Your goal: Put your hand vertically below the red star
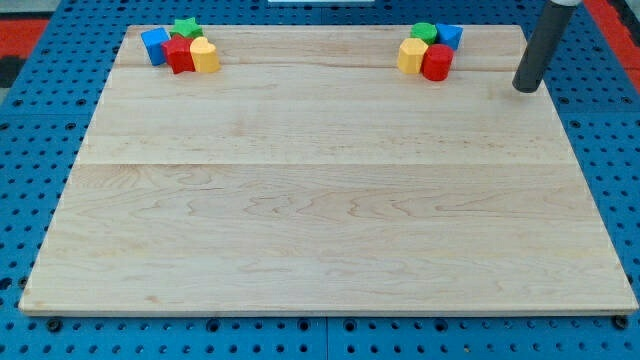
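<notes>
Wooden and pale, the surface (330,220) reaches closest to the camera at the view's bottom and fills most of the frame, resting on a blue pegboard (30,180). No jaws exist on this arm, only the dark rod (540,45), which slants down from the view's top right. My tip (525,88) touches the surface near its right edge, to the right of the right-hand cluster and apart from it.

That cluster holds a red cylinder (437,62), a yellow block (411,56), a blue block (450,36) and a green block (424,32), all packed together.

At the view's top left sits the other cluster: the red star (179,55) lies touching a yellow block (204,56) on its right, a blue block (155,45) on its left and a green star (185,28) behind it. My tip is well apart from the red star, far across the surface.
</notes>
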